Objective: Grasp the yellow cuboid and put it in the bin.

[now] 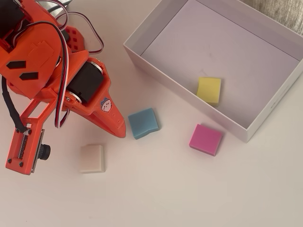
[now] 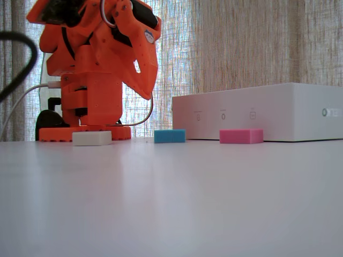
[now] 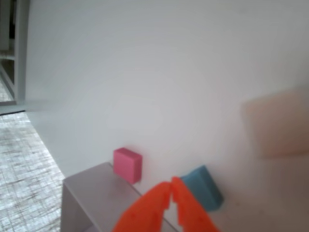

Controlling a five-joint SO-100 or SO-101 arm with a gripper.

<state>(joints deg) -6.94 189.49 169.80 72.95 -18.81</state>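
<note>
Yellow cuboid (image 1: 209, 90) lies inside the bin (image 1: 189, 93), against its near wall. Gripper (image 3: 171, 185), jaws pressed together and empty, hangs above the table (image 1: 165, 189) beside the blue block (image 1: 143, 123).

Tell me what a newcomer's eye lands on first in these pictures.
The big orange arm fills the overhead view's upper left, its tool empty and pointing at the blue block. The yellow cuboid already lies inside the bin, near its front wall; the pink block and cream block lie outside.
</note>
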